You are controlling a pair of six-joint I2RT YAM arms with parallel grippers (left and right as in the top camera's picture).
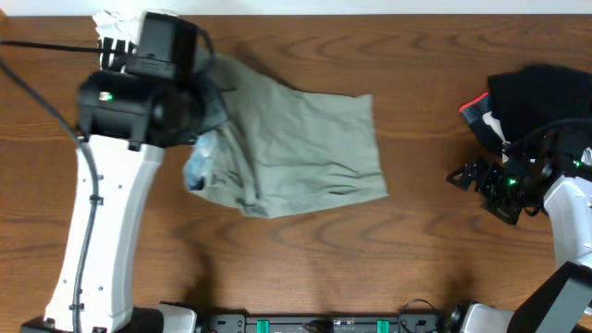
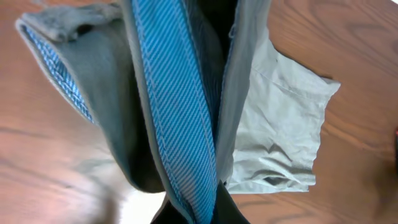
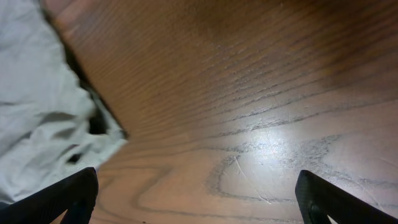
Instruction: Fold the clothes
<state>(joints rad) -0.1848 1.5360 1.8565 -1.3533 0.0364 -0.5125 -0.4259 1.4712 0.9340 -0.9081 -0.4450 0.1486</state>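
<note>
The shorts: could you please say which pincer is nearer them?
Left: the left pincer grips the shorts; the right pincer is open, apart, beyond their other edge.

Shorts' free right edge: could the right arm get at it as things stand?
Probably yes: the right claw hangs open above the table, with nothing between it and the shorts.

One wooden table [image 1: 416, 268] carries one pale khaki pair of shorts [image 1: 305, 139] at centre, one white garment [image 1: 111, 23] at upper left and one dark bundle [image 1: 541, 88] at upper right, plus two robot arms, a left arm [image 1: 106, 231] and a right arm [image 1: 569, 208].
</note>
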